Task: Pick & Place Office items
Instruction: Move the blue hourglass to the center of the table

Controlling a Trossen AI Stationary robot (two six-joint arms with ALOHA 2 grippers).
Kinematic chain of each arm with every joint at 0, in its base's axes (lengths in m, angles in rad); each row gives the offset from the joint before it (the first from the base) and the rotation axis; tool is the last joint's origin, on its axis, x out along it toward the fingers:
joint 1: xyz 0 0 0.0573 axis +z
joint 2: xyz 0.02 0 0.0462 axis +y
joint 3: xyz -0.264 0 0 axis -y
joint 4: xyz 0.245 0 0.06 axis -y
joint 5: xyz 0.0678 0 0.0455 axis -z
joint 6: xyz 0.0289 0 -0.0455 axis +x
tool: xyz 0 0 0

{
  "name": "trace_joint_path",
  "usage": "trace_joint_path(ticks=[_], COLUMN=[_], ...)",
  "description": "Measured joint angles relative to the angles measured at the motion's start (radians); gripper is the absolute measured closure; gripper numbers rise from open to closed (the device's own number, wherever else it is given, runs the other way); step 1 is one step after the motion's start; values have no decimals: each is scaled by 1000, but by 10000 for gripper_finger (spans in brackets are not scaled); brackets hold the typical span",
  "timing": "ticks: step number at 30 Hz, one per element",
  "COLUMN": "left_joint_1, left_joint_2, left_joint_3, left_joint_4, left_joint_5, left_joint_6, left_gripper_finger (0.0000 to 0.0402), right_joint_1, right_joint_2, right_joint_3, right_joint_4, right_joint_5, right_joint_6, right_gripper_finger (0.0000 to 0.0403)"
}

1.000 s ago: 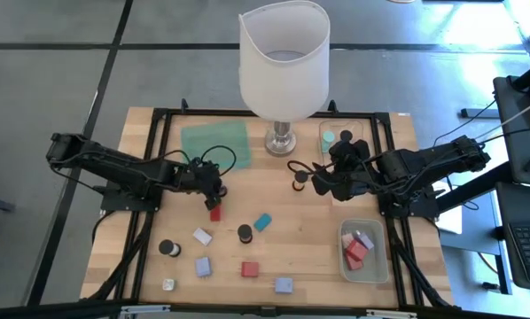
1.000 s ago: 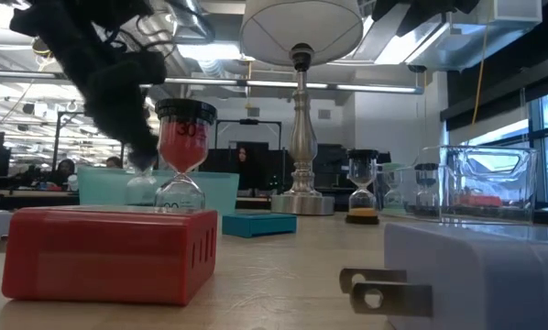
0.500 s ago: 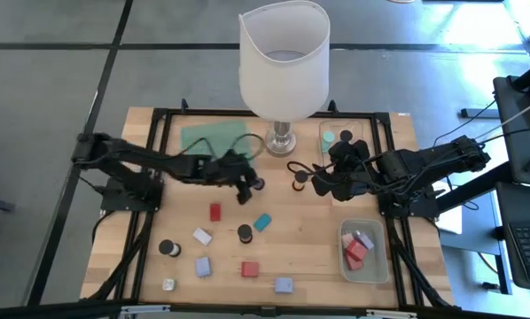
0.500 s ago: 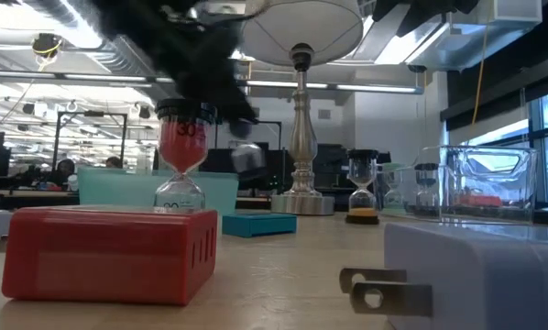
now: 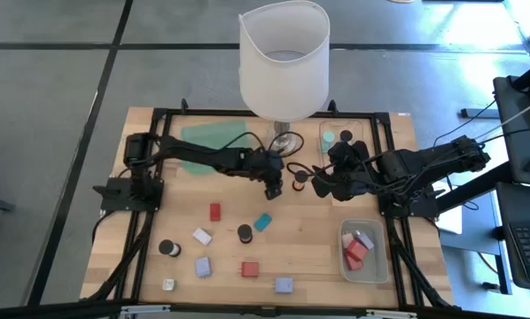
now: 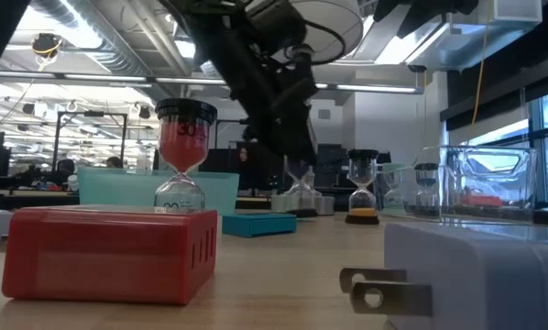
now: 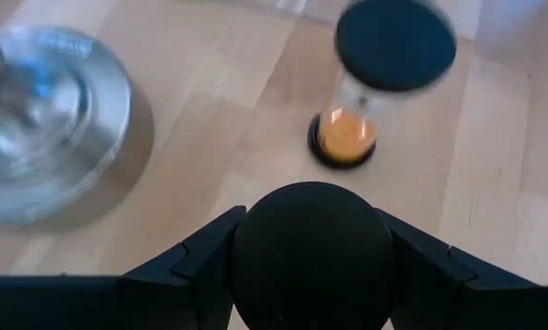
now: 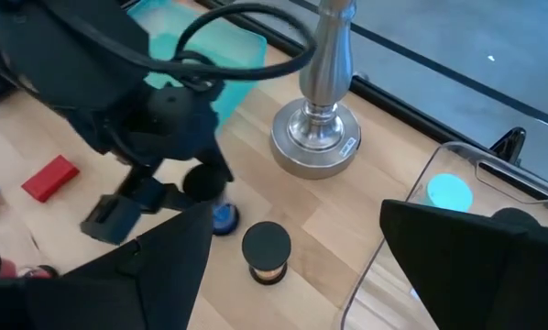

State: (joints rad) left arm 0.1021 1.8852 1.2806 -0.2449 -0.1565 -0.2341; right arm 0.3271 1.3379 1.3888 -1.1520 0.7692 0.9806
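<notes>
Between left claw fingers, black-capped timer

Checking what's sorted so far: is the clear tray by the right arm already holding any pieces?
Yes: the clear tray holds red and pink blocks.

— Where could a hand get through on that table?

— The middle strip of bare wood, between the red block and the clear tray, looks free. So does the corner behind the green mat.

— And near the lamp?

— Crowded. The lamp base stands at the back, the left gripper reaches in just beside it with a dark-capped timer in its jaws, and the orange hourglass stands right next to that. The right gripper hangs on the other side, jaws apart, so the gap between the two is narrow.

— The front edge?

— Scattered pieces: a teal block, a dark cylinder, lavender blocks. Lanes between them, nothing wide.
</notes>
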Motion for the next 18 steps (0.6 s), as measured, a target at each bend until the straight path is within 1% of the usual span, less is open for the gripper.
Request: trace_joint_path(ticks=[6,14,18], left_joint_1=[16,27,27], left_joint_2=[51,60,60], left_joint_3=[64,67,67], left_joint_4=[-28,-29,-25], left_joint_5=[-1,-9,-5], left_joint_6=[55,55,54], left_gripper_finger=[192,190,177], right_joint_1=[0,0,0], right_joint_2=[0,0,0], right_joint_3=[0,0,0], right_joint_4=[0,-1,-1], right_joint_5=[-3,-3,-3], right_joint_6=[0,-2,-12], right_gripper_finger=[84,85,85])
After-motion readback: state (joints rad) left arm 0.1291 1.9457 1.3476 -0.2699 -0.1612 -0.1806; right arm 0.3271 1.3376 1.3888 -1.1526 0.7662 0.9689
